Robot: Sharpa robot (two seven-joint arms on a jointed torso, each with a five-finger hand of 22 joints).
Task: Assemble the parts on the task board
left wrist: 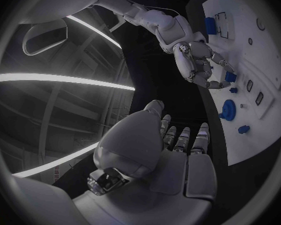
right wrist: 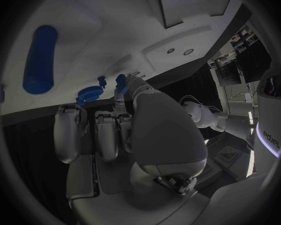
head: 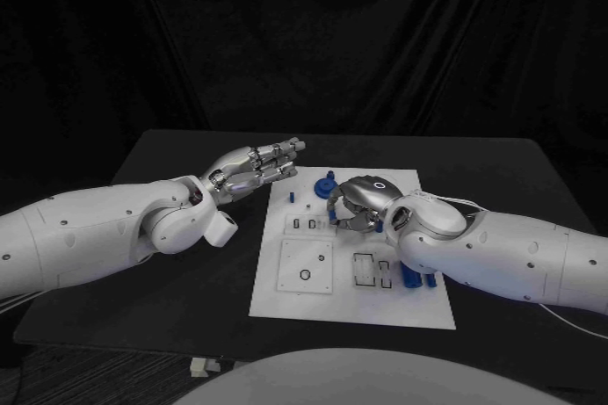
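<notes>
the right robot hand [head: 358, 203] pinches a small blue part [left wrist: 230, 77] low over the board [head: 317, 286] on the surface, seemingly to seat it, while the left robot hand [head: 254, 170] hovers empty, fingers loosely apart, aside.

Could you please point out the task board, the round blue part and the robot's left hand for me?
task board [head: 342, 304]: head view, bare near edge.
round blue part [left wrist: 228, 109]: left wrist view, its disc face.
left hand [head: 254, 169]: head view, back of the hand.
</notes>
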